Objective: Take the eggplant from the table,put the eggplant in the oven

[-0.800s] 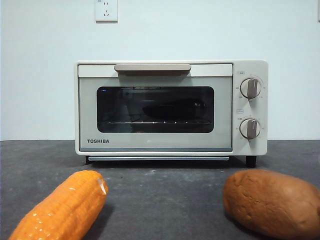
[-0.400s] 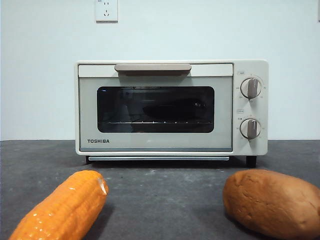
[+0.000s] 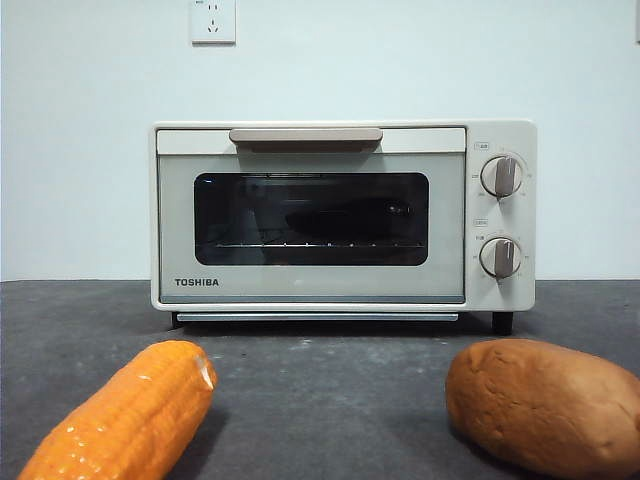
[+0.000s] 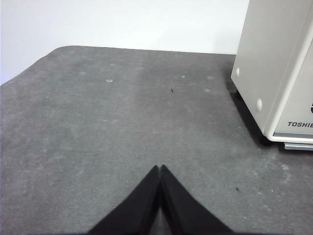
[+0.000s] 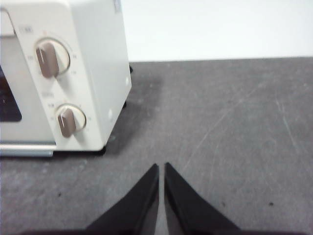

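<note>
The cream-white oven [image 3: 310, 285] stands at the back of the table [image 3: 330, 390] with its door closed. Behind the dark glass a long dark shape, the eggplant [image 3: 345, 215], lies on the wire rack. My left gripper [image 4: 160, 167] hovers shut and empty over bare table beside the oven's left side wall [image 4: 266, 68]. On the other side my right gripper [image 5: 161, 165] is shut and empty, near the corner of the oven [image 5: 93, 73] that carries the two knobs. Neither arm shows in the front view.
An orange corn cob [image 3: 125, 420] lies at the front left and a brown potato-like lump [image 3: 545, 405] at the front right. A wall socket [image 3: 212, 20] sits on the white wall above the oven.
</note>
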